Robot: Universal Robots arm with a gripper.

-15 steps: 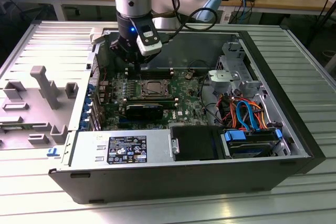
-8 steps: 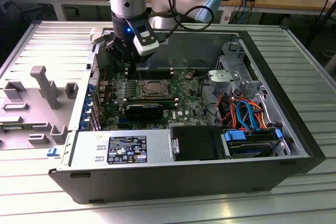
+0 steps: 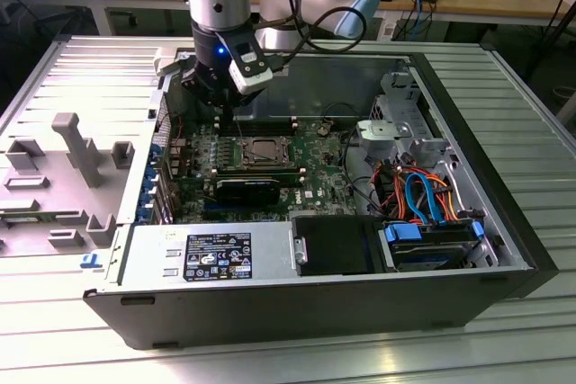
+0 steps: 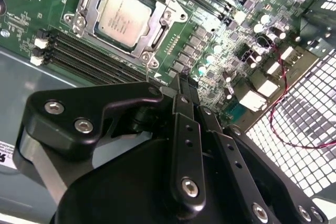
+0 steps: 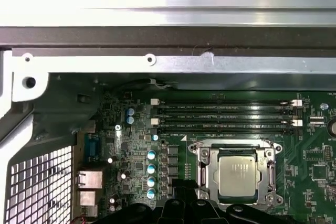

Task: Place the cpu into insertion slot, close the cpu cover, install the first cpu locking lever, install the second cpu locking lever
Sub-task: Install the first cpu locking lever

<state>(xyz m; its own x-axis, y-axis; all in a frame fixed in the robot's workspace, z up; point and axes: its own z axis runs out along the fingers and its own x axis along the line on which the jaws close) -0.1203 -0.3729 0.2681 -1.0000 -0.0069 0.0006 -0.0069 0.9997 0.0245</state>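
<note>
Here, the square, dull-silver cpu (image 5: 239, 176) lies flat, metal face up, in the insertion slot (image 5: 203, 157), framed by the thin steel cpu cover (image 5: 211, 179), edges parallel to the long black memory slots (image 5: 226, 116), the black claw (image 4: 184, 80) nearby pinched together, empty.

Open tower case (image 3: 504, 249) lying on its side on the ribbed metal counter (image 3: 522, 339), green motherboard (image 3: 315, 182) on its floor. Power supply (image 3: 207, 254) with a sticker runs along one long wall, blue and orange cables (image 3: 423, 191) bunched in a corner of the case, silver drive cage (image 3: 396, 123) close by. Grey plastic jig (image 3: 76, 146) on the counter just beside the case. First wrist view catches long black memory slots (image 5: 226, 115) and a row of blue-topped capacitors (image 5: 151, 169)
</note>
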